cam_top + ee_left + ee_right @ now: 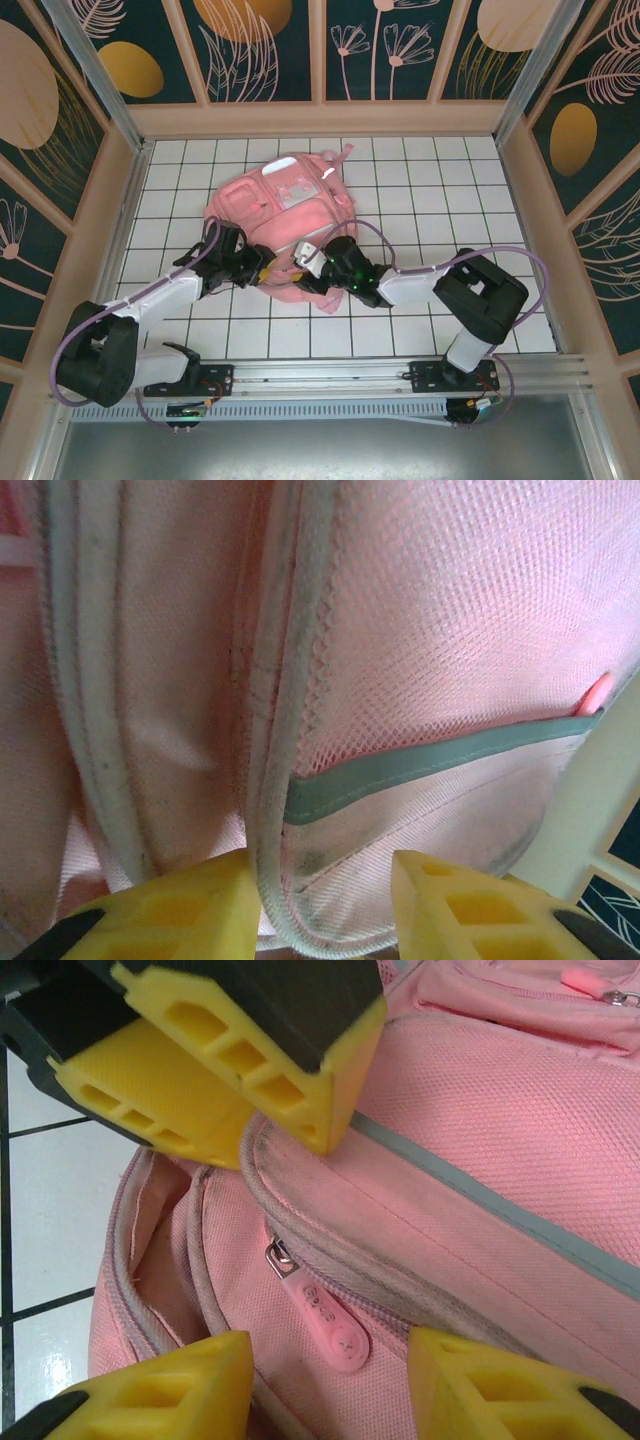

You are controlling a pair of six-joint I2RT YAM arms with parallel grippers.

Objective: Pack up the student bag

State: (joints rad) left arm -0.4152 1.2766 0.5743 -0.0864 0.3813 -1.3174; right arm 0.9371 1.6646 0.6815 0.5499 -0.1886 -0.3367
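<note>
The student bag [285, 210], pink with a clear front pocket, lies in the middle of the tiled table. Both grippers meet at its near end. My left gripper [258, 268] [325, 880] is open, its yellow fingers astride the bag's grey piped edge [268, 810], beside a mesh pocket with a grey band. My right gripper [303, 260] [330, 1360] is open just above the bag, with a pink zipper pull [322, 1312] lying between its fingers, untouched. The left gripper's fingers [220, 1070] press at the bag's rim in the upper left of the right wrist view.
White gridded tabletop [450, 200] stretches to the right of the bag and behind it. Wooden-framed patterned walls [520, 160] enclose the table on three sides. A metal rail [330, 375] carries the arm bases along the near edge.
</note>
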